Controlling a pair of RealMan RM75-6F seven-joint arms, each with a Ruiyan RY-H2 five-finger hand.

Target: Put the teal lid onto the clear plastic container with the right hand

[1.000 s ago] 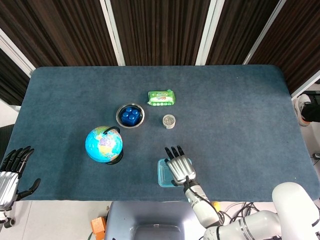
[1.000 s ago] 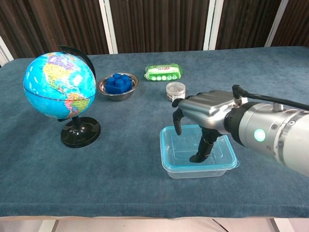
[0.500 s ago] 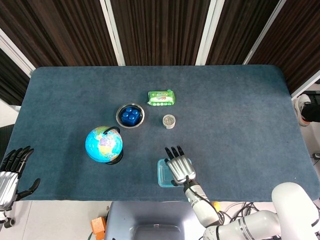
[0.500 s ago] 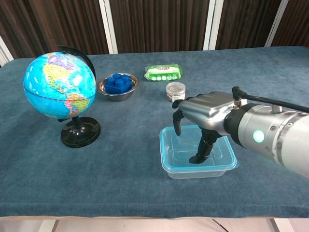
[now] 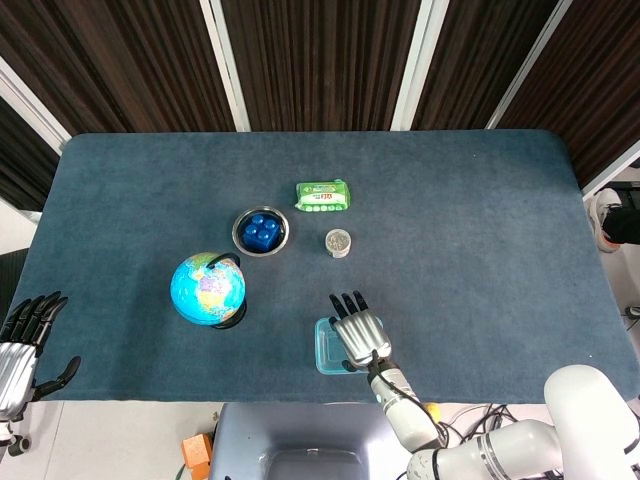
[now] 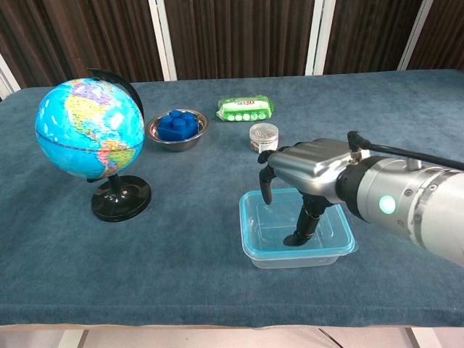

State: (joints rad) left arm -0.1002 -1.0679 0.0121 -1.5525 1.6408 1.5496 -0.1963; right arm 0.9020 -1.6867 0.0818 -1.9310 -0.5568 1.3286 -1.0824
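The teal lid (image 6: 274, 226) lies on top of the clear plastic container (image 6: 290, 259) near the table's front edge, right of centre. My right hand (image 6: 308, 167) hovers palm down over it, fingers spread, with the thumb tip at the lid's front edge. It grips nothing. In the head view the right hand (image 5: 358, 335) covers most of the container, and only the lid's left part (image 5: 325, 346) shows. My left hand (image 5: 24, 345) hangs off the table's front left corner, fingers apart and empty.
A globe (image 6: 90, 129) on a black stand is at the left. Behind the container stand a small round jar (image 6: 263, 135), a steel bowl with blue blocks (image 6: 177, 127) and a green packet (image 6: 246, 108). The blue table cloth (image 6: 406, 116) extends to the right.
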